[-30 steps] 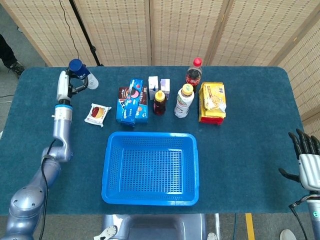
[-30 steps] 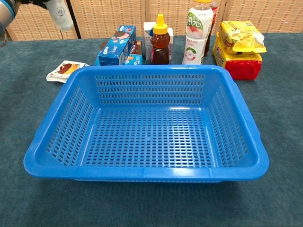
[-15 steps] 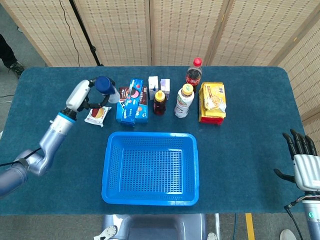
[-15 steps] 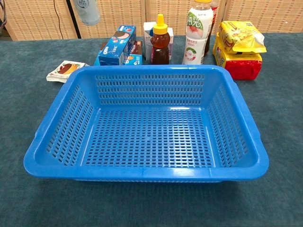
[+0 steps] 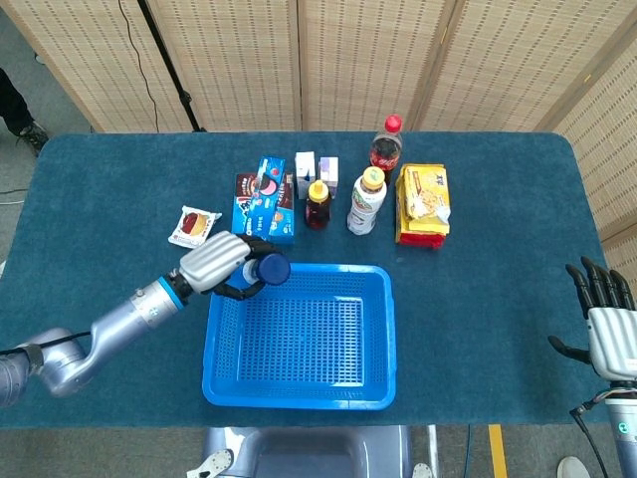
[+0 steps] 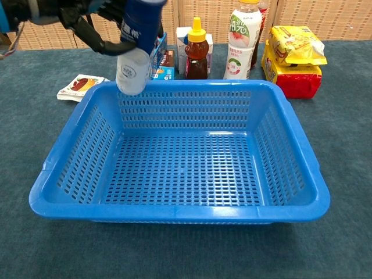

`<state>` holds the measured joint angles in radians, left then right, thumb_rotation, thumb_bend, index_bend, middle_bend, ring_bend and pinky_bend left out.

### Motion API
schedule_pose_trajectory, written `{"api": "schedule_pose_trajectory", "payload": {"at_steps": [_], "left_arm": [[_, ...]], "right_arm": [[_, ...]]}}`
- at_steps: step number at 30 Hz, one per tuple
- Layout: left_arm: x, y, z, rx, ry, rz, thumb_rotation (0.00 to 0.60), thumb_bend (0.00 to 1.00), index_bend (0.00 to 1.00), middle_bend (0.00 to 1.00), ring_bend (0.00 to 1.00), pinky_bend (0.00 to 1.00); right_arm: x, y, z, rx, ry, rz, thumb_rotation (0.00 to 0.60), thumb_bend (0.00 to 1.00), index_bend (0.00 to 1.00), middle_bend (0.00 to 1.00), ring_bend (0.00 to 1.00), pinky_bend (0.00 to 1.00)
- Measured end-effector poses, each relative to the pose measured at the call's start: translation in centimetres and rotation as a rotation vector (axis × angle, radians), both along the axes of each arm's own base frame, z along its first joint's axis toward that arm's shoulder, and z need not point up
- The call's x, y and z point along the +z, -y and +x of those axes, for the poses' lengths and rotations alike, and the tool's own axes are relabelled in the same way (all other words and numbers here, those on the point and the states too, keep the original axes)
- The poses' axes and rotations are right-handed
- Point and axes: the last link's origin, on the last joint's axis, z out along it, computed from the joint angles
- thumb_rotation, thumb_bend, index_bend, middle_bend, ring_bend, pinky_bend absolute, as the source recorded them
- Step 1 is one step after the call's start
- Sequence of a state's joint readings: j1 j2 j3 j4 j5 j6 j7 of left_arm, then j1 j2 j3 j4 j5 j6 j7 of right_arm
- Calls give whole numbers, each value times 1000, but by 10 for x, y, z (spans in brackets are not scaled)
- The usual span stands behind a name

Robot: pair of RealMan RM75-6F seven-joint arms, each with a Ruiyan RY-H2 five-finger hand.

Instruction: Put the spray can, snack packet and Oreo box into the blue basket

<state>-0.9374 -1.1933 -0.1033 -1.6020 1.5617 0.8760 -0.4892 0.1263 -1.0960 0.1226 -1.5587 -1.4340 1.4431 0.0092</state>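
My left hand (image 5: 221,262) (image 6: 87,14) grips the blue and white spray can (image 5: 267,269) (image 6: 135,46) and holds it tilted above the left rear corner of the blue basket (image 5: 299,398) (image 6: 174,212). The basket holds nothing inside. The snack packet (image 5: 194,227) (image 6: 80,86) lies flat on the table left of the basket. The blue Oreo box (image 5: 262,202) (image 6: 145,55) lies just behind the basket. My right hand (image 5: 605,324) hangs at the table's right edge, fingers spread, holding nothing.
Behind the basket stand a honey bottle (image 5: 318,204) (image 6: 196,55), a white drink bottle (image 5: 365,201) (image 6: 243,40), a cola bottle (image 5: 385,146), small cartons (image 5: 316,166) and a yellow and red packet stack (image 5: 423,204) (image 6: 293,58).
My left arm has swung the spray can from the table's far left, past the snack packet, down to the basket's left rear corner. My right hand stayed put.
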Motion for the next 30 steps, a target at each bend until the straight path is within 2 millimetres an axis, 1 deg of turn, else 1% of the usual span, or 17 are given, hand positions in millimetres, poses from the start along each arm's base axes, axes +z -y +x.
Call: {"api": "schedule_pose_trajectory", "payload": {"at_steps": [5, 8, 14, 18, 19, 21, 23, 24, 25, 26, 28, 29, 30], "left_arm": [[-25, 7, 17, -28, -120, -42, 600, 610, 682, 473, 430, 520], [-35, 9, 27, -36, -167, -51, 600, 610, 682, 472, 428, 520], [-52, 13, 47, -55, -206, -45, 600, 610, 680, 473, 426, 520], [-60, 14, 53, -87, -278, -23, 600, 608, 660, 472, 414, 520], [-62, 15, 53, -89, -295, -18, 600, 604, 645, 463, 397, 505], [-67, 15, 55, -82, -333, -5, 600, 588, 577, 368, 286, 399], [-73, 16, 55, -66, -367, 14, 600, 565, 441, 134, 72, 193], [-75, 16, 55, -59, -381, 26, 600, 558, 390, 71, 27, 138], [-77, 17, 56, -52, -393, 39, 600, 551, 297, 14, 0, 74], [-79, 18, 57, -41, -407, 56, 600, 546, 194, 0, 0, 34], [-82, 21, 58, -25, -423, 70, 600, 540, 61, 0, 0, 5], [-84, 24, 59, -23, -434, 71, 600, 533, 11, 0, 0, 0], [-85, 27, 60, -27, -442, 69, 600, 528, 0, 0, 0, 0]], "right_arm": [[0, 1, 0, -4, 2, -2, 600, 0, 0, 0, 0, 0], [0, 1, 0, -7, 2, -2, 600, 0, 0, 0, 0, 0], [1, 2, -1, -14, 4, -5, 600, 0, 0, 0, 0, 0], [0, 2, 0, -14, 2, 1, 600, 0, 0, 0, 0, 0], [-1, 3, 0, -14, 3, 2, 600, 0, 0, 0, 0, 0], [-1, 3, 1, -12, 3, 2, 600, 0, 0, 0, 0, 0], [-1, 3, 2, -15, 5, 0, 600, 0, 0, 0, 0, 0], [-1, 3, 2, -16, 6, -1, 600, 0, 0, 0, 0, 0], [-1, 3, 2, -18, 7, 0, 600, 0, 0, 0, 0, 0], [0, 3, 1, -19, 7, 1, 600, 0, 0, 0, 0, 0], [0, 3, 1, -18, 6, 1, 600, 0, 0, 0, 0, 0], [0, 3, 1, -17, 5, 2, 600, 0, 0, 0, 0, 0], [0, 3, 1, -17, 5, 1, 600, 0, 0, 0, 0, 0]]}}
